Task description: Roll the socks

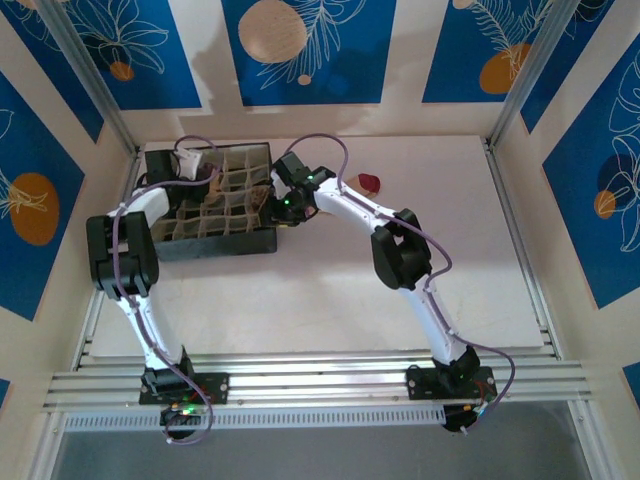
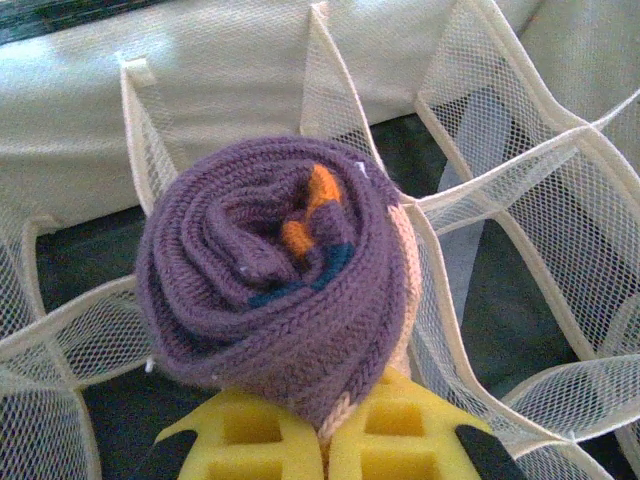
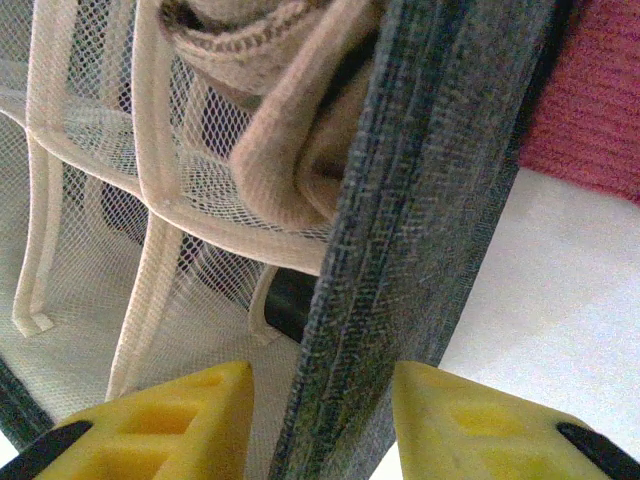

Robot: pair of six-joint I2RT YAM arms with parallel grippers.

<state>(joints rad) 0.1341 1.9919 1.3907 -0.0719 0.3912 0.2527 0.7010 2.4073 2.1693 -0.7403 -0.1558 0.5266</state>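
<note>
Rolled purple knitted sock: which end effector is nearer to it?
Left. The left end effector grips the rolled purple knitted sock over the cream mesh compartments; the right end effector straddles the organizer's grey fabric side wall, away from it.

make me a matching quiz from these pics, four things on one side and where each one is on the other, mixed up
Things:
1 purple sock
2 tan sock
3 red fabric
4 box wall

Places:
A between the right fingers
B rolled up, pinched by the left gripper
C on the table, outside
D slumped in a mesh cell

Pairs: 1-B, 2-D, 3-C, 4-A
</note>
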